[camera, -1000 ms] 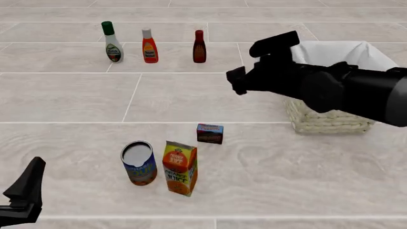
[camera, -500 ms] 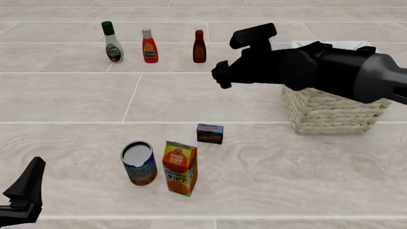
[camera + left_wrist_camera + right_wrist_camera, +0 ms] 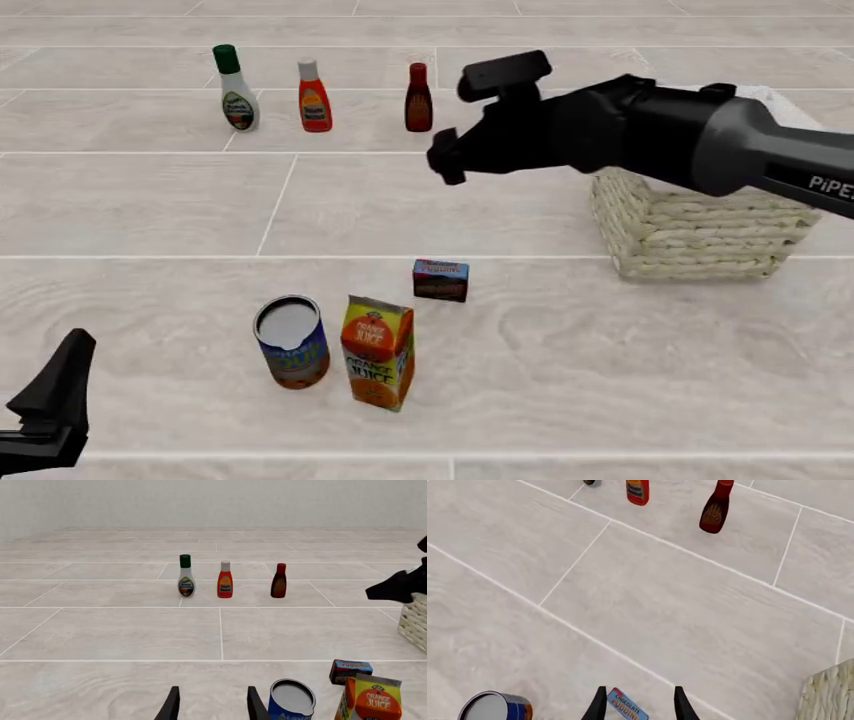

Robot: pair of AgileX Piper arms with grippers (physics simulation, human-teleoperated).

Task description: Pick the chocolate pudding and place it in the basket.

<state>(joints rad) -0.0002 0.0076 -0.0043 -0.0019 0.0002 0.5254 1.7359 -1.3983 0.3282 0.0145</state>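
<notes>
The chocolate pudding (image 3: 441, 280) is a small maroon box with a blue top, standing on the table in front of centre. It also shows in the left wrist view (image 3: 350, 670) and the right wrist view (image 3: 626, 708). The woven basket (image 3: 694, 236) with a white lining stands to its right, partly hidden by my right arm. My right gripper (image 3: 449, 163) hangs high above the table, behind the pudding and left of the basket. It is open and empty (image 3: 638, 706), and the pudding shows between its fingers, far below. My left gripper (image 3: 54, 398) is open and empty (image 3: 211, 707) at the front left.
A blue can with a white top (image 3: 292, 342) and an orange juice carton (image 3: 379, 352) stand just in front of the pudding. Three bottles stand in a row at the back: white (image 3: 236, 88), orange (image 3: 314, 97) and dark red (image 3: 419, 98).
My right arm has swung left from in front of the basket towards the table's middle, uncovering more of the basket. The left arm and all objects have not moved.
</notes>
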